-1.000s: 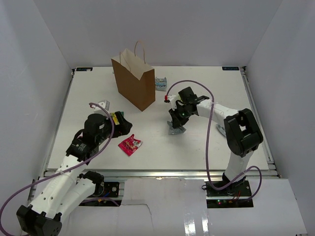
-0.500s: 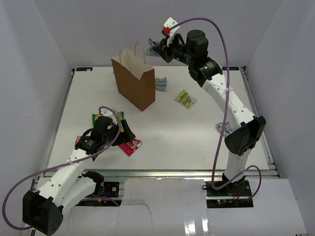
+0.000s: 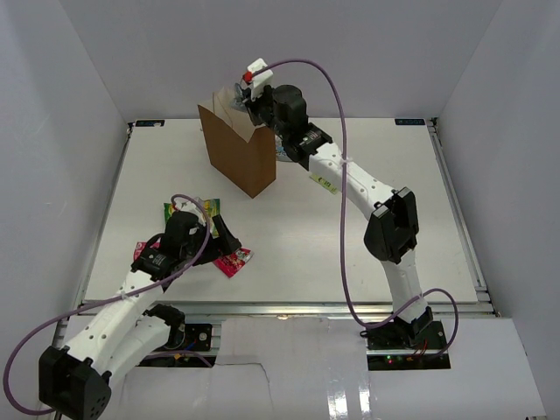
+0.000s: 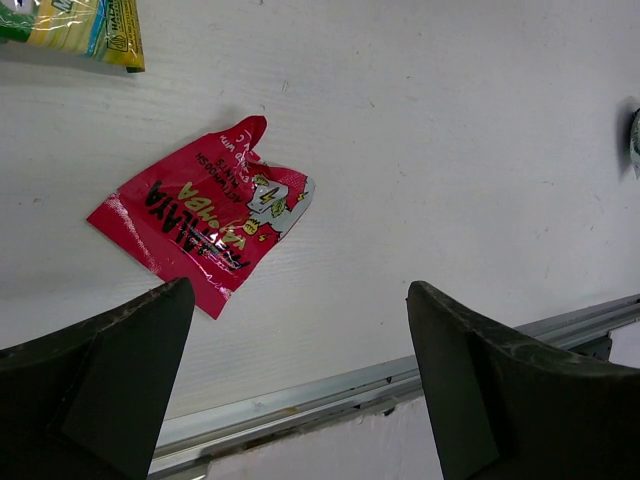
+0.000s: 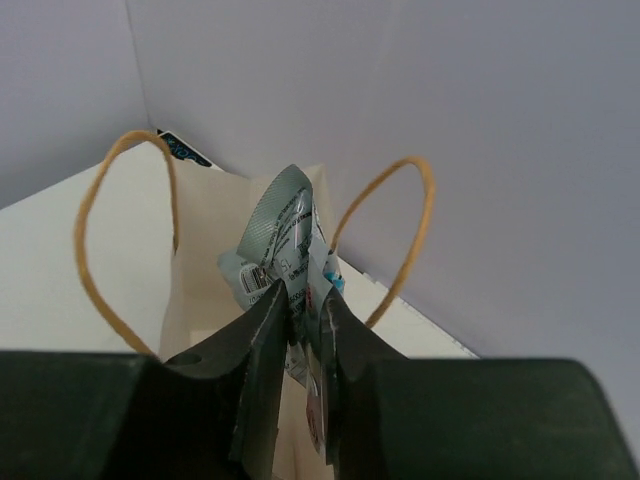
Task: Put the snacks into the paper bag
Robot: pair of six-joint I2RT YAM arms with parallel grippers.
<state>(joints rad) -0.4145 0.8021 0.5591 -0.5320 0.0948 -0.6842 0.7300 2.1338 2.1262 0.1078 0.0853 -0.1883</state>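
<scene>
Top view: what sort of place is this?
Probably a robot test cell: white walls box in a table, two arms bolted at its edge, right gripper holding a grey snack packet over a paper bag.

Paper bag [image 5: 205, 265] mouth open — handles [image 5: 81, 230] flank it.

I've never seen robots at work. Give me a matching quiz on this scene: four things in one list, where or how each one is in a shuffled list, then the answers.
Things:
1. red snack packet
2. grey-blue snack packet
3. paper bag
4. left end effector

Places or states:
A. standing upright at the table's far side
B. open, holding nothing
C. lying flat on the table
D. pinched in the right end effector above the bag's mouth

Pairs: 1-C, 2-D, 3-A, 4-B
</scene>
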